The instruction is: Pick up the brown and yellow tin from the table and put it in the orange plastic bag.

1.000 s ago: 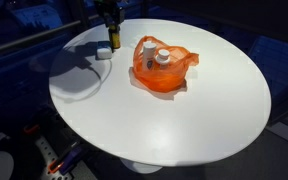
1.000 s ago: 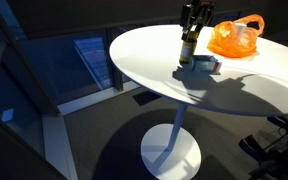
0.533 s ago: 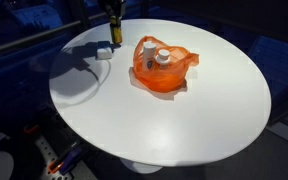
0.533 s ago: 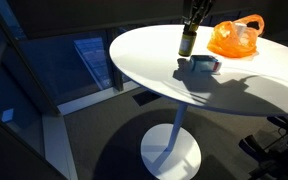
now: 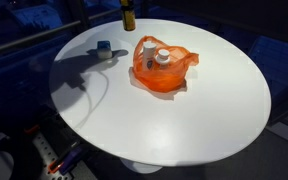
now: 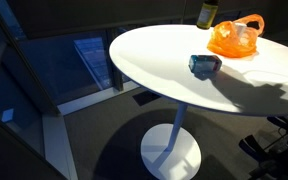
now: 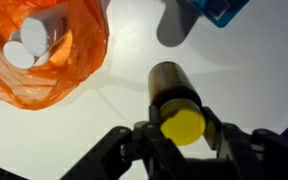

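My gripper (image 7: 179, 128) is shut on the brown tin with the yellow lid (image 7: 174, 100) and holds it in the air above the white round table (image 5: 164, 110). The tin shows at the top edge in both exterior views (image 5: 128, 14) (image 6: 207, 13), lifted near the table's far rim. The orange plastic bag (image 5: 162, 64) lies on the table with two white-capped bottles inside; it also shows in an exterior view (image 6: 234, 37) and in the wrist view (image 7: 39, 50), to the side of the tin.
A small blue container (image 5: 104, 49) sits on the table beside where the tin stood; it also shows in an exterior view (image 6: 205, 65) and at the top of the wrist view (image 7: 216, 9). The table stands on a single white pedestal (image 6: 173, 150).
The gripper has lifted the tin up off the table, away from the blue container, and moved it toward the orange bag.
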`<move>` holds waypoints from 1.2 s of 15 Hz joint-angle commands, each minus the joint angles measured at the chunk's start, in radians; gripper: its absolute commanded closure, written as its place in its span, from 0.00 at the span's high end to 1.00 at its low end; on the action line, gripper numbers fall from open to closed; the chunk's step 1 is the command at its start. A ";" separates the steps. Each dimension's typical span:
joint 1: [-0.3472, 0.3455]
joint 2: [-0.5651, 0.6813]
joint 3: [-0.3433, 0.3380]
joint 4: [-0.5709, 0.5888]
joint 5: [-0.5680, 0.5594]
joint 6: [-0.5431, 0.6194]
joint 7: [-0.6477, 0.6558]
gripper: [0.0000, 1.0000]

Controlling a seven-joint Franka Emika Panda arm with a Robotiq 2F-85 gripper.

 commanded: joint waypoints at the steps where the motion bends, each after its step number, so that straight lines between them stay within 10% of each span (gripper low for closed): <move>1: -0.036 -0.098 -0.021 -0.057 -0.033 -0.023 0.021 0.19; 18: -0.228 -0.186 -0.158 -0.158 -0.023 0.027 0.024 0.19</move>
